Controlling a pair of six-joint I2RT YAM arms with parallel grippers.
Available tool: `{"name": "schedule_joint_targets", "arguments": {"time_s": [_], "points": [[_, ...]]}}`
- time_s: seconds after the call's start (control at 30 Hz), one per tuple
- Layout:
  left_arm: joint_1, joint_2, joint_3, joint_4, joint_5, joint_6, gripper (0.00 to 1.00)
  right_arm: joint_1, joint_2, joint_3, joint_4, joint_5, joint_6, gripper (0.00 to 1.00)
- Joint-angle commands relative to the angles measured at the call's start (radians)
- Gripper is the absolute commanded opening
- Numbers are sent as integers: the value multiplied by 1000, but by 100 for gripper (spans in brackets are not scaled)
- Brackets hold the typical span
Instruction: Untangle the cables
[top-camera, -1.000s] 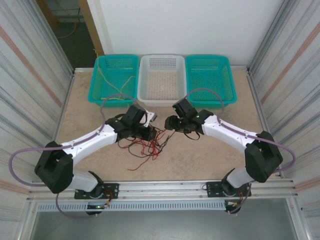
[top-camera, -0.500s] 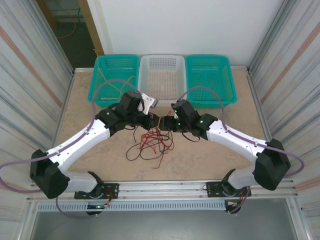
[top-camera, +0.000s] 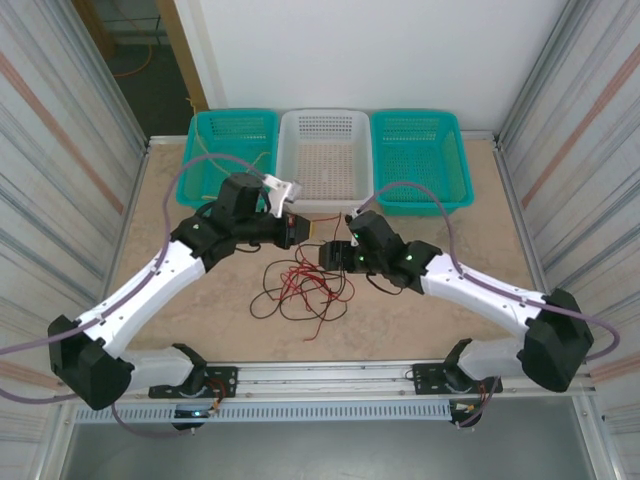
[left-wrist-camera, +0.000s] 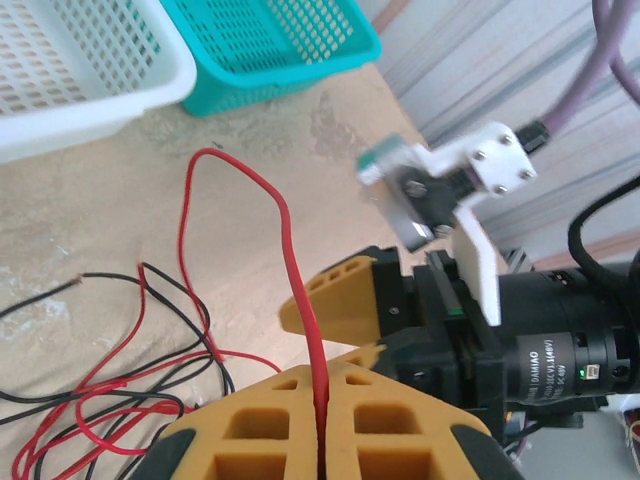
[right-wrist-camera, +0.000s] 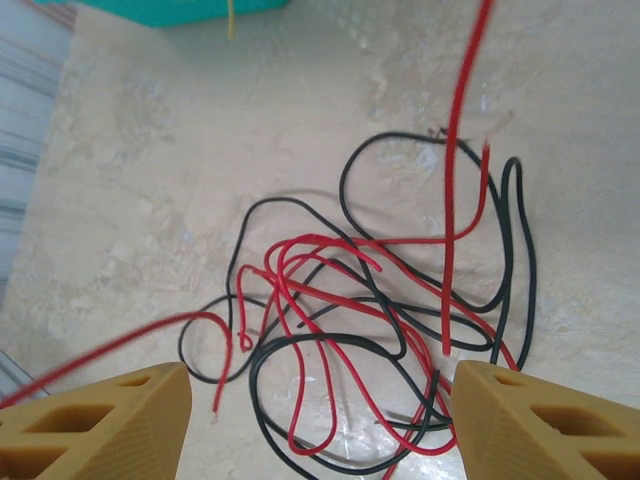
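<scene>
A tangle of thin red and black cables (top-camera: 300, 290) lies on the table between the arms. My left gripper (top-camera: 298, 228) is raised over its far side and shut on one red cable (left-wrist-camera: 285, 220); the cable rises from the closed yellow pads (left-wrist-camera: 322, 375) into a loop. My right gripper (top-camera: 328, 254) hovers just right of the left one, open, its fingers (right-wrist-camera: 100, 410) wide apart above the pile (right-wrist-camera: 380, 330) with nothing between them. A loose red strand (right-wrist-camera: 455, 200) hangs past it. A yellow cable (top-camera: 225, 165) lies in the left teal basket (top-camera: 205, 190).
A white basket (top-camera: 325, 203) and a second teal basket (top-camera: 420, 115) stand along the table's far edge. Corrugated metal walls close in both sides. In the left wrist view, the right arm's black gripper body (left-wrist-camera: 540, 340) sits close ahead.
The left gripper has risen and moved slightly toward the far side with the red cable, pulling it up from the pile. The right gripper has risen slightly.
</scene>
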Motion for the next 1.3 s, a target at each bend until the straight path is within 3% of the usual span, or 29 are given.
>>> {"name": "schedule_joint_targets", "arguments": {"time_s": [0.0, 0.27, 0.47, 0.6, 0.83, 1.13, 1.17, 1.23, 1.27], "points": [[43, -60, 62, 24, 35, -61, 0, 6, -102, -24, 52, 26, -35, 70], [99, -71, 218, 52, 138, -124, 0, -9, -230, 25, 42, 37, -122, 75], [107, -50, 305, 137, 86, -159, 0, -46, -254, 134, -6, 45, -193, 78], [126, 62, 427, 160, 20, -173, 0, -87, -259, 166, -108, 159, -206, 77], [164, 313, 643, 205, -56, -158, 0, -154, -333, 79, -137, 138, -146, 77], [215, 621, 860, 212, -100, -150, 0, -182, -310, 51, -146, 110, -132, 77], [219, 656, 888, 192, -102, -148, 5, -184, -306, 54, -148, 108, -134, 77], [224, 714, 925, 165, -97, -151, 34, -185, -300, 56, -153, 107, -139, 77], [229, 735, 933, 162, -90, -159, 44, -188, -298, 58, -154, 107, -140, 77]]}}
